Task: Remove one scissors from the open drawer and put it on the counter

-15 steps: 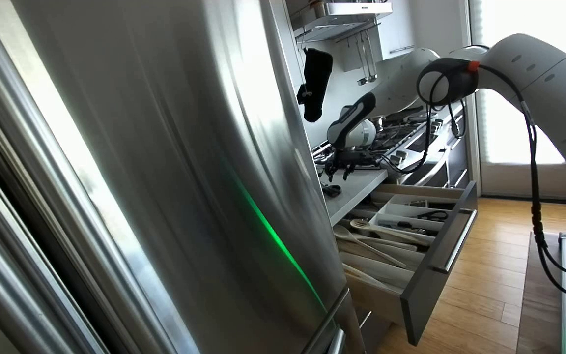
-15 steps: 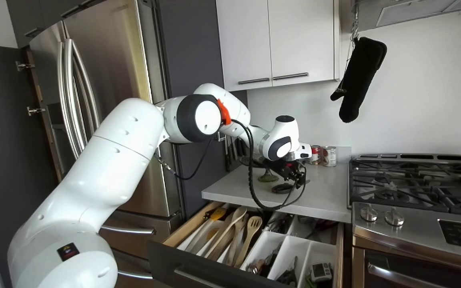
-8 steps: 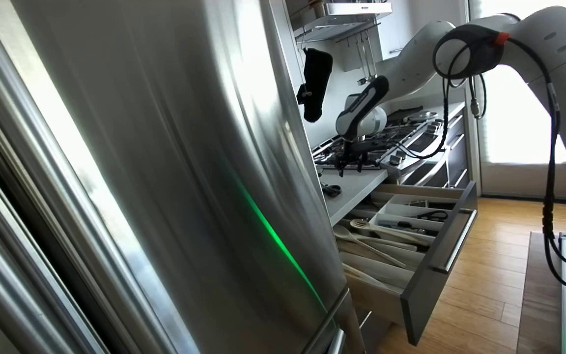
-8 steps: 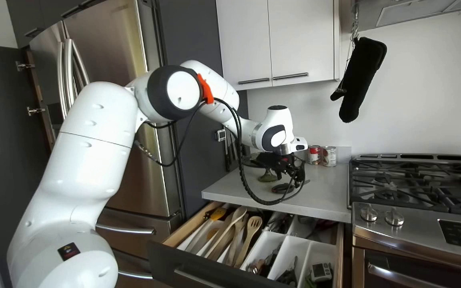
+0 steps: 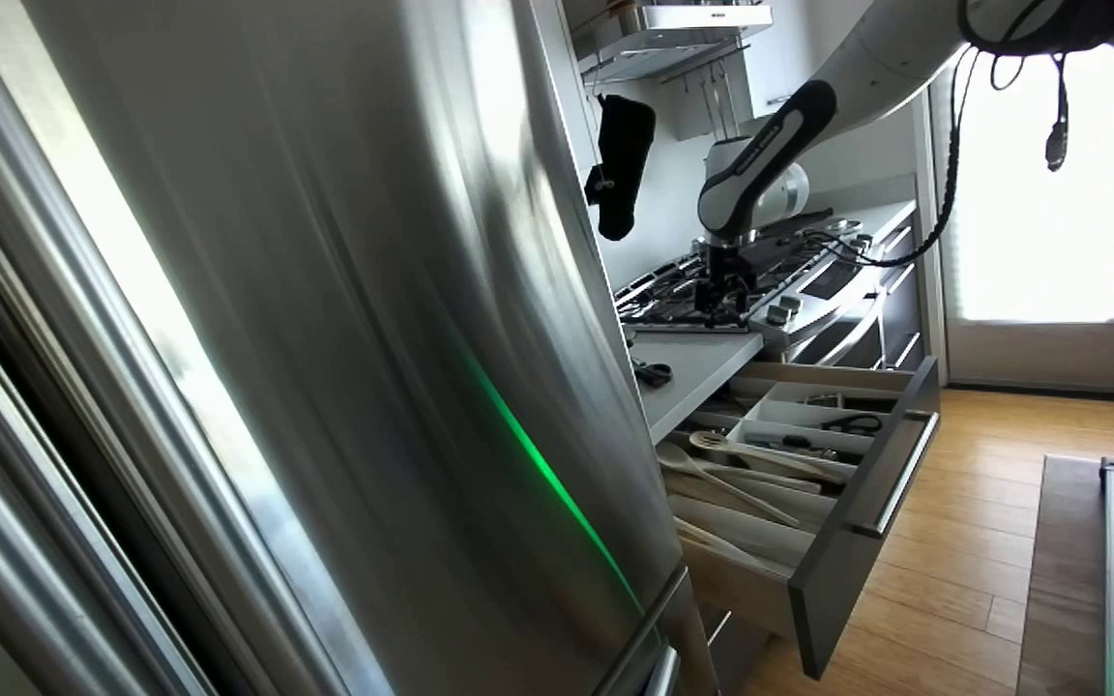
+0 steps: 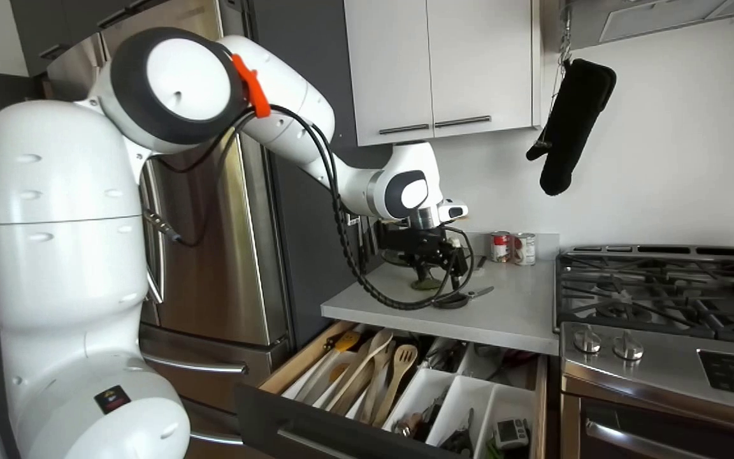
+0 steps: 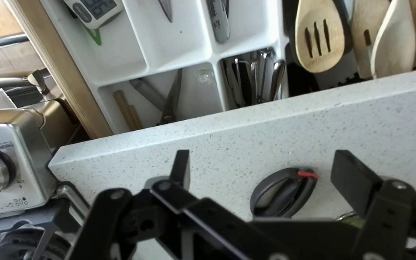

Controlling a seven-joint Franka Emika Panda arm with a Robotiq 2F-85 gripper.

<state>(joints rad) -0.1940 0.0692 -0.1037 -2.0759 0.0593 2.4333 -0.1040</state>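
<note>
Lifted higher than a second ago, gripper [image 7: 265, 169] above the counter [image 6: 520, 312], jaws wide apart; scissors [image 7: 291, 191] lying on the counter near its front edge, drawer [image 5: 837, 570] jutting out below that edge

One robot arm [image 6: 64, 172], white with dark joint rings [image 6: 128, 92], elbow [image 6: 187, 80] bent, higher than the gripper [image 7: 267, 173], wrist [image 6: 410, 175] just above it, black fingers [image 7: 354, 180] pointing down, parted wide to either side of its centre, dark cable [image 6: 340, 223] looped beside it, orange-red strap [image 6: 252, 86] well above
</note>
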